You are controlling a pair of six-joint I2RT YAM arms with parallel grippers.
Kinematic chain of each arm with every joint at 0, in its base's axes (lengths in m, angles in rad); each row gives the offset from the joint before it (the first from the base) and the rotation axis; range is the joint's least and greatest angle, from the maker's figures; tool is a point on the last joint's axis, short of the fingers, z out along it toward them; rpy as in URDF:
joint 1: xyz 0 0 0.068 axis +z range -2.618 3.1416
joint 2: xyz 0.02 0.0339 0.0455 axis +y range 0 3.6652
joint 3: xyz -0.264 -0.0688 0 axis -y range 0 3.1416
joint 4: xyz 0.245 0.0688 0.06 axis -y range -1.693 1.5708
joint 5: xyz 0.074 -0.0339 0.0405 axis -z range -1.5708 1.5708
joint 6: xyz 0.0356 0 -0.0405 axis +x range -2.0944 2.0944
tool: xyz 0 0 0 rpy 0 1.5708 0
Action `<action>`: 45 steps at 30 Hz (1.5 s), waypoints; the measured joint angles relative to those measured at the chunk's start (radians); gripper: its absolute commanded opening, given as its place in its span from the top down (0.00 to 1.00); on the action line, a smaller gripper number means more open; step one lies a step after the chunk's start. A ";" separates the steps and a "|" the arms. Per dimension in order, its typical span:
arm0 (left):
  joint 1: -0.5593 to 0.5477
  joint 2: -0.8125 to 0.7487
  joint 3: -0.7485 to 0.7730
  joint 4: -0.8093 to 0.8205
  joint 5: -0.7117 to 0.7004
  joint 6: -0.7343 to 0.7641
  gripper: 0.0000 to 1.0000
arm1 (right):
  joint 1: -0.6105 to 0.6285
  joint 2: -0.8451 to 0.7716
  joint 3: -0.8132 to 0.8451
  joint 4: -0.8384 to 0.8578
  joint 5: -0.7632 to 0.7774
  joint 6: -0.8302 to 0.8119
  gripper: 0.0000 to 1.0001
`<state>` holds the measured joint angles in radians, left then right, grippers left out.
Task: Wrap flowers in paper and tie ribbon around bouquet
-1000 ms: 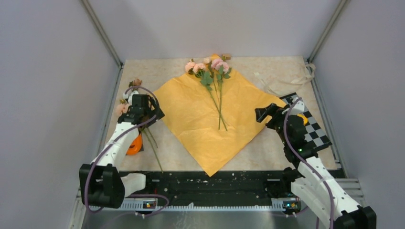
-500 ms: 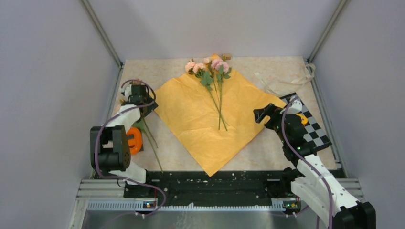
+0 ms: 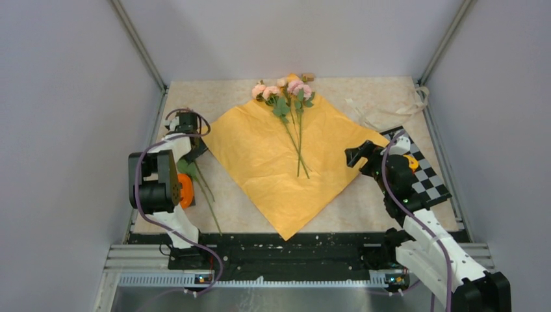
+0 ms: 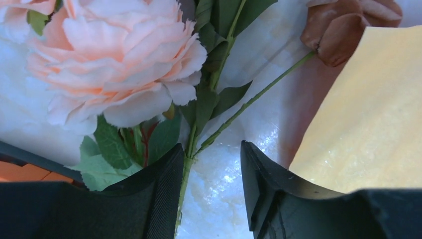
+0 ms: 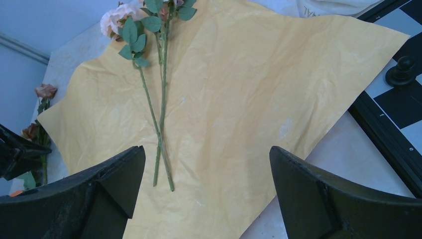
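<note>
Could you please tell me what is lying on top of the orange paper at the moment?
Flowers lie on the paper, stems toward its middle, blooms at the far corner. Whatever is beneath it is hidden.

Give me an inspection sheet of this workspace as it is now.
Surface: pale marbled table.
Job's things: paper spread flat; flowers lying on it, blooms at the far corner; loose flower left of the paper; ribbon loose at far right.
Clutter: chessboard with a dark piece, right; small orange object, left.
Grippers: left gripper, fingers apart around the loose flower's stem; right gripper open, empty, near the paper's right corner.
Cables: purple cables looped along both arms.
Surroundings: grey walls, metal frame posts.
</note>
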<state>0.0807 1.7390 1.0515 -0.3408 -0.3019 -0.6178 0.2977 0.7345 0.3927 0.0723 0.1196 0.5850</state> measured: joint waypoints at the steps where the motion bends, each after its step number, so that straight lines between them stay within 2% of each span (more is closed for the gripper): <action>1: 0.002 0.010 0.006 -0.005 0.003 0.002 0.51 | 0.000 0.001 0.000 0.002 0.000 0.000 0.01; 14: 0.062 0.053 0.051 -0.036 0.095 0.048 0.53 | 0.000 0.001 0.000 0.010 0.002 0.000 0.01; 24: 0.114 0.089 0.093 -0.030 0.235 0.101 0.75 | 0.000 0.001 0.000 0.009 0.013 -0.002 0.01; 28: 0.122 0.091 0.096 -0.035 0.250 0.137 0.83 | 0.000 0.000 0.000 0.009 0.027 -0.007 0.01; 31: 0.121 0.082 0.083 -0.029 0.233 0.166 1.00 | 0.000 -0.001 0.000 0.009 0.034 -0.008 0.01; 39: 0.097 -0.040 -0.051 -0.023 0.257 0.188 1.00 | 0.000 -0.014 0.000 0.008 0.032 -0.007 0.01; 45: 0.011 -0.190 -0.099 -0.017 0.258 0.190 1.00 | 0.000 -0.029 0.000 0.006 0.028 -0.006 0.01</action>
<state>0.0921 1.5490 0.9524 -0.3580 -0.0437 -0.4274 0.2977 0.7052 0.3927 0.0780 0.1474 0.5789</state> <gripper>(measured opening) 0.011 0.985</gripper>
